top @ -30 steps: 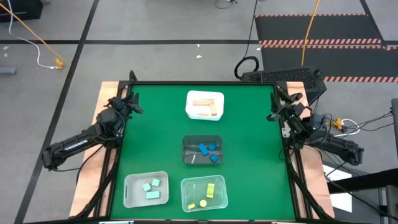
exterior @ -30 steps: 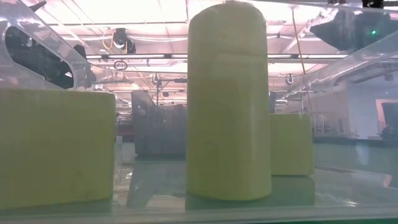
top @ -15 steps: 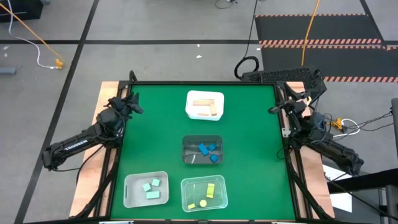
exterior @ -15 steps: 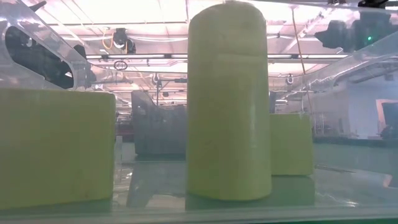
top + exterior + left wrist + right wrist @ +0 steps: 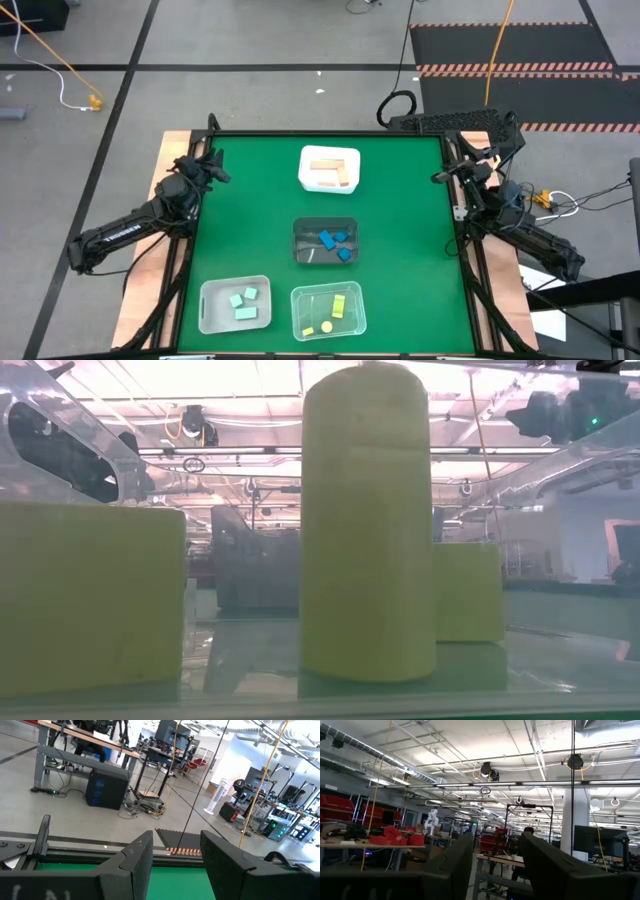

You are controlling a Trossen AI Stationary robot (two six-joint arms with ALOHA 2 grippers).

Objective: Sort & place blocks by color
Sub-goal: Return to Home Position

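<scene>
Tan blocks (image 5: pixel 329 172) fill the white bin (image 5: pixel 303 170), blue blocks (image 5: pixel 333 243) the middle bin (image 5: pixel 298 240), mint blocks (image 5: pixel 243 303) and yellow blocks (image 5: pixel 332 310) the near-edge bins (image 5: pixel 205 312). The right end effector (image 5: pixel 447 172) has pulled back to the right edge of the bench (image 5: pixel 400 300), with the left end effector (image 5: pixel 215 165) opposite. Both are open and empty, so sorting looks done.

Tabletop (image 5: pixel 400 240) green; white bin (image 5: pixel 330 150), tan blocks (image 5: pixel 330 172); dark bin (image 5: pixel 325 222), blue blocks (image 5: pixel 333 243); one clear bin (image 5: pixel 204 305), mint blocks (image 5: pixel 243 300); other clear bin (image 5: pixel 296 312), yellow blocks (image 5: pixel 337 305); floor (image 5: pixel 250 90) grey.
</scene>
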